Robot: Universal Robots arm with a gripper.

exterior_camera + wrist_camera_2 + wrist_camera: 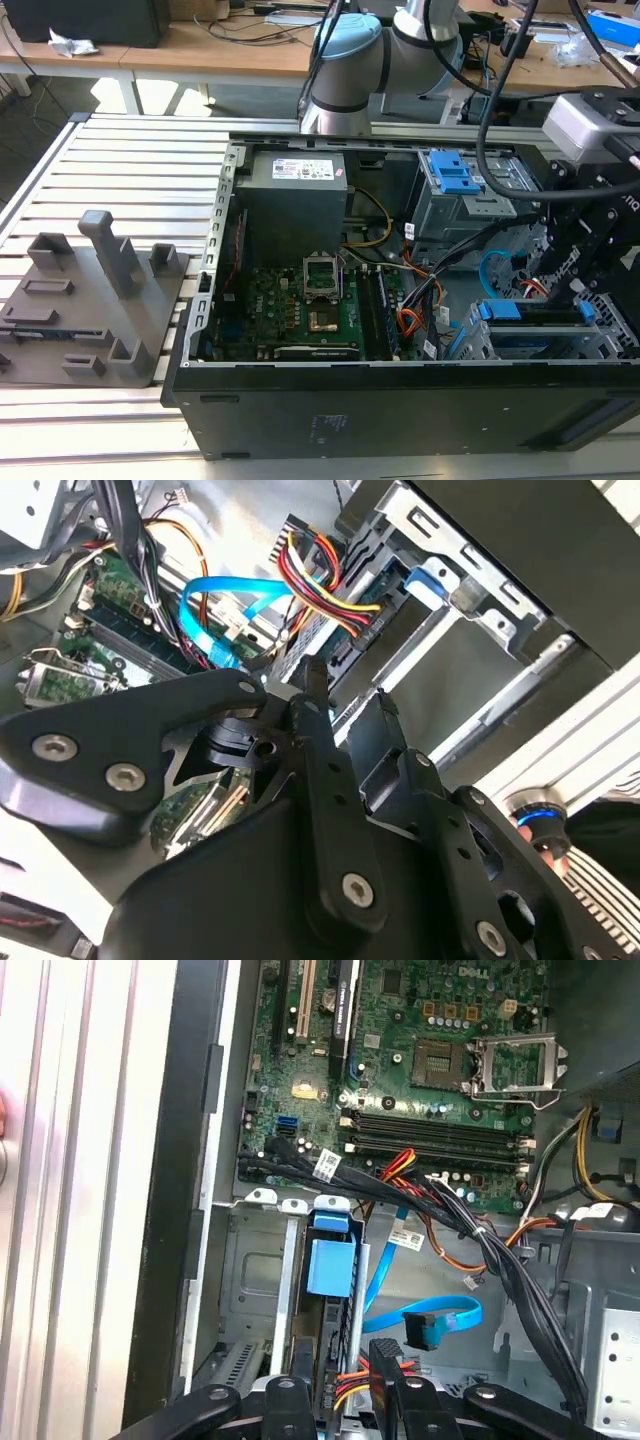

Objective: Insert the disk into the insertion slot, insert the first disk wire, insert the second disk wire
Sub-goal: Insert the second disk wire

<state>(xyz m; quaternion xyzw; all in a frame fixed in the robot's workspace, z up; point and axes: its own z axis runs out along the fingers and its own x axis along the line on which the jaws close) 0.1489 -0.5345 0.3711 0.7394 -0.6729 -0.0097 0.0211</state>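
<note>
Silver sheet-metal insertion slot [250, 1280], blue plastic tab [330, 1263] seated in its bay, sits just ahead of the matte-black pincer [340, 1400]; flat, glossy light-blue second disk wire [440, 1318] loops close beside it; pincer opening: part open.

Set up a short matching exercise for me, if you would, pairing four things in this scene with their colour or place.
Things:
1. flat cable
2. circuit board
3. plastic block
4. wire bundle

Colour or place:
a. grey, on the slatted table outside the computer case
b. red, yellow and black strands
c. light blue, looped
d. green, lying flat inside the case

Pairs: 1-c, 2-d, 3-a, 4-b.
</note>
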